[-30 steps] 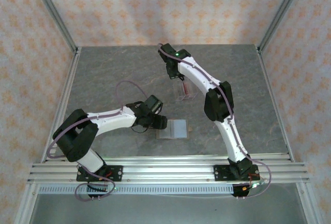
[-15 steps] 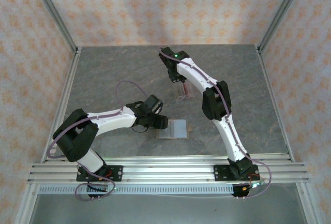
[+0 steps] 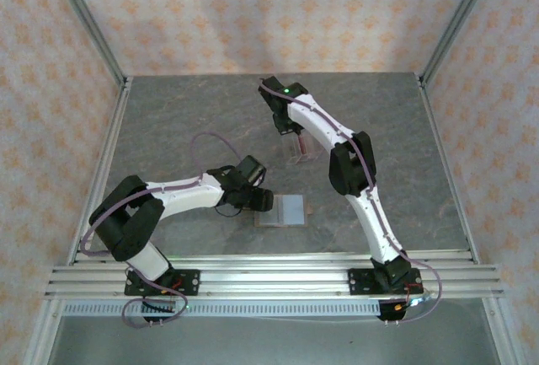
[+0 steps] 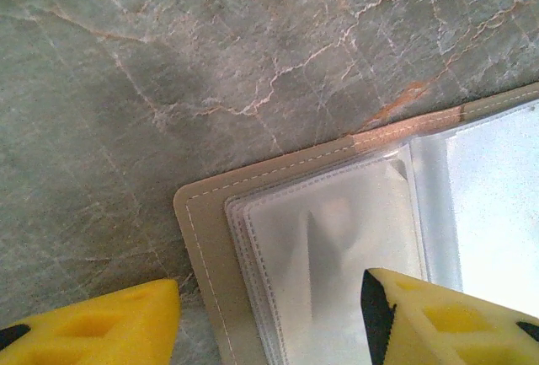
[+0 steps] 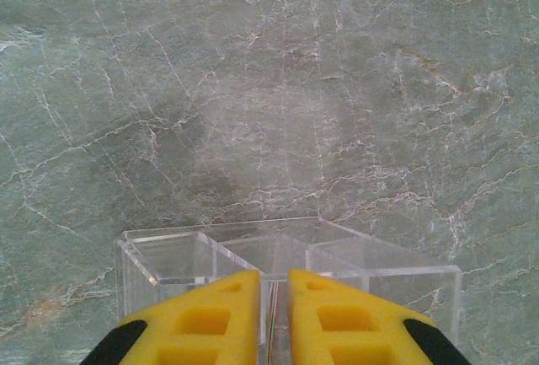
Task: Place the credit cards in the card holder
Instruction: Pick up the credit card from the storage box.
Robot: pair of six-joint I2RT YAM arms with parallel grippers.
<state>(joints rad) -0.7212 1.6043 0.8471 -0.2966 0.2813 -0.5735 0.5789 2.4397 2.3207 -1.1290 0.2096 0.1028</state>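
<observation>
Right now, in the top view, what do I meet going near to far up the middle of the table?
rail → card holder → rack. The right gripper, closing on a card at the rack, overlaps it, so I leave it out.

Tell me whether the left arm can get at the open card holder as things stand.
Probably yes. The left gripper is open right at the corner of the card holder, one finger over its clear sleeve, the other over the bare table. Nothing lies in between.
</observation>
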